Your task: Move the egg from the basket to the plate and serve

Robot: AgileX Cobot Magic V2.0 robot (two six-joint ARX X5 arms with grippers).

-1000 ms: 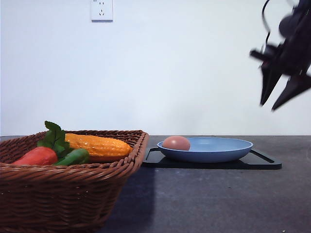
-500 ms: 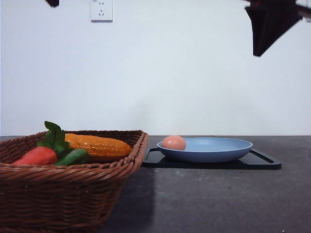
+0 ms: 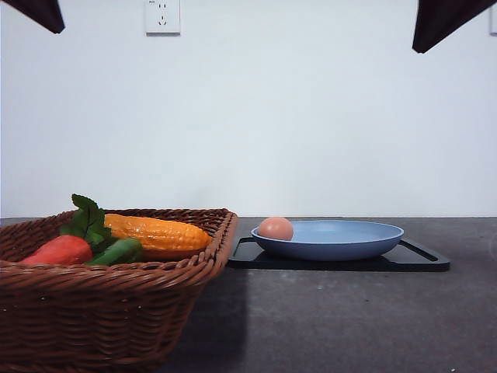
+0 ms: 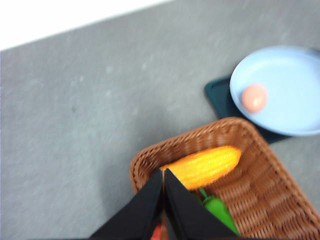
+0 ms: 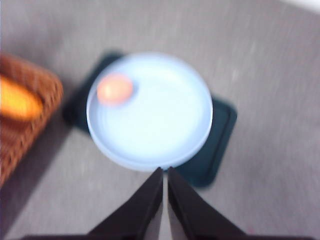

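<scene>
Already out of the basket, the egg [image 3: 276,228] lies in the light-blue plate [image 3: 342,242], resting against the raised rim on the side nearest the basket. The plate sits on a flat black tray [image 3: 423,260], which lies on the dark grey table [image 3: 334,318] just beside the wicker basket [image 3: 109,311]. Inside the basket lie a yellow corn cob [image 3: 155,233], a red-orange carrot-like vegetable [image 3: 58,250] with green leaves [image 3: 85,217], and a green pepper-like vegetable [image 3: 116,252]. A white wall socket [image 3: 162,15] is fixed to the wall behind.

In its wrist view, the left gripper [image 4: 163,185] has its two black fingers [image 4: 145,205] pressed together, with nothing between them; it hangs above the basket, over the corn cob. In the right wrist view, the right gripper [image 5: 165,172] likewise has its fingers [image 5: 145,200] together and empty, hanging above the near edge of the plate, apart from the egg. From the front, both grippers show as dark tips at the upper corners, high above the table.
</scene>
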